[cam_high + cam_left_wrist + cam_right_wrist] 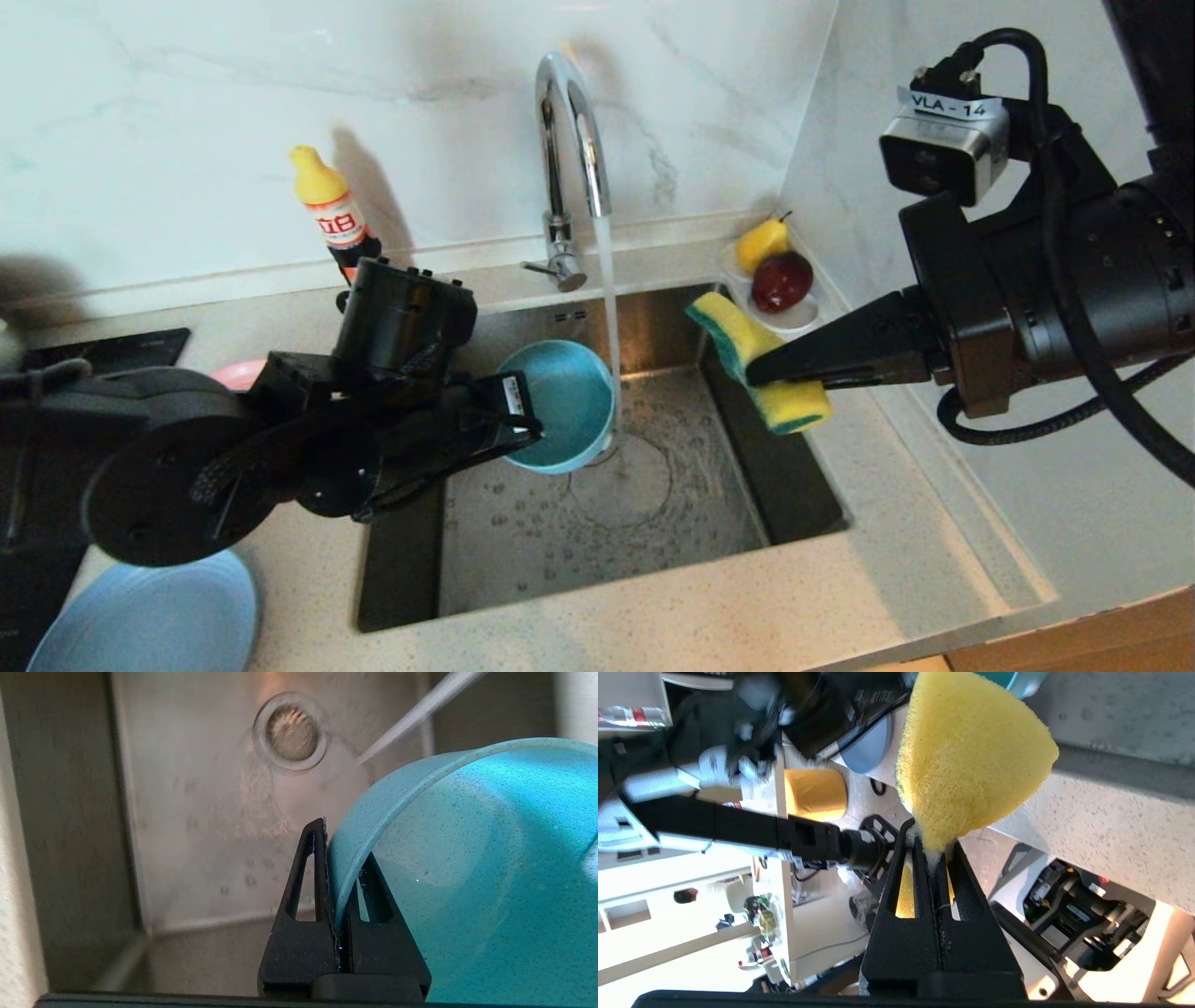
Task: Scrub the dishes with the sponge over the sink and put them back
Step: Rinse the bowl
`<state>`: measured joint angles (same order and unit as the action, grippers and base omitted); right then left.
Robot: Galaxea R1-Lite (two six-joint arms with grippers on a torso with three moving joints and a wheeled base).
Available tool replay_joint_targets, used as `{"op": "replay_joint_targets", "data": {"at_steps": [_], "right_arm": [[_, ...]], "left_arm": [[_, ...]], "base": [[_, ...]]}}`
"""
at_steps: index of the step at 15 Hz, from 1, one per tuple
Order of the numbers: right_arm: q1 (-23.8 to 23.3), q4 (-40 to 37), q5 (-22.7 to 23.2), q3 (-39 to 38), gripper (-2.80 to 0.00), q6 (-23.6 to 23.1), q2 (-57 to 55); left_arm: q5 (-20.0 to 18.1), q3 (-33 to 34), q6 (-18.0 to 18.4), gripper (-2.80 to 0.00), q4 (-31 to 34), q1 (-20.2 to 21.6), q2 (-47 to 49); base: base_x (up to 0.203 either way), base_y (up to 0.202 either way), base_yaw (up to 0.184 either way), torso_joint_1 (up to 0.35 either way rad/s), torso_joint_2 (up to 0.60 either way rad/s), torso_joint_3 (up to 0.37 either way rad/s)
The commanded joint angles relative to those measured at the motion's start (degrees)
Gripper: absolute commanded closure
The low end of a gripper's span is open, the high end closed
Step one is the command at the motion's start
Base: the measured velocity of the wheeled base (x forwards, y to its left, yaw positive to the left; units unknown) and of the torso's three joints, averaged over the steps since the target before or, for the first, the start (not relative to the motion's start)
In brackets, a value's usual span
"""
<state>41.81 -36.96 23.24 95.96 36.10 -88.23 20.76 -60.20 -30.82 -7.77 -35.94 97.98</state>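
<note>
So from the head view, the teal bowl [558, 403] is held tipped over the sink [653, 485] by the left gripper [523, 425], rim pinched, its open mouth turned up toward the camera, and the tap's [571, 140] water stream [610, 308] is seen falling just past its far edge. The sponge [758, 362] is clamped in the right gripper [761, 371], which sits at roughly 3 o'clock from the bowl, apart from it, with the sponge's long axis running 11 to 5 above the sink's right wall. That gap is probably what the coming scrub turns on: sponge to be carried toward 9 o'clock into the bowl's mouth. A light-blue plate [149, 616] is parked on the counter [747, 597] at 7 o'clock and a sliver of pink plate [233, 373] at 9. In the left wrist view, the fingers [322, 868] are pressed together on the bowl's wall, one inside and one outside, with the wet basin floor and strainer drain [290, 732] beyond at 11 o'clock; plenty of room is left below. In the right wrist view, the sponge's narrow end is squeezed between the closed fingers [924, 858], the wide yellow body fanning out at 12 o'clock.
</note>
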Motion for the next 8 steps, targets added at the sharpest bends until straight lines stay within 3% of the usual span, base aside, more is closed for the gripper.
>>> {"op": "replay_joint_targets", "data": {"at_steps": [1,5,8], "right_arm": [[0.0,-0.2,0.1,-1.1,0.00,-0.2,0.7],[0.0,-0.1,0.1,-3.3,0.00,-0.2,1.4],[0.1,-0.1,0.1,-4.0,0.00,-0.2,1.5]], "left_arm": [[-0.1,-3.3,-1.6,0.00,1.3,1.7,6.0],[-0.2,-8.1,-5.4,0.00,1.5,4.2,11.2],[-0.2,-10.7,-6.3,0.00,1.3,4.9,14.2]], "base": [[0.000,0.000,0.000,0.000,0.00,0.000],[0.000,0.000,0.000,0.000,0.00,0.000],[0.000,0.000,0.000,0.000,0.00,0.000]]}}
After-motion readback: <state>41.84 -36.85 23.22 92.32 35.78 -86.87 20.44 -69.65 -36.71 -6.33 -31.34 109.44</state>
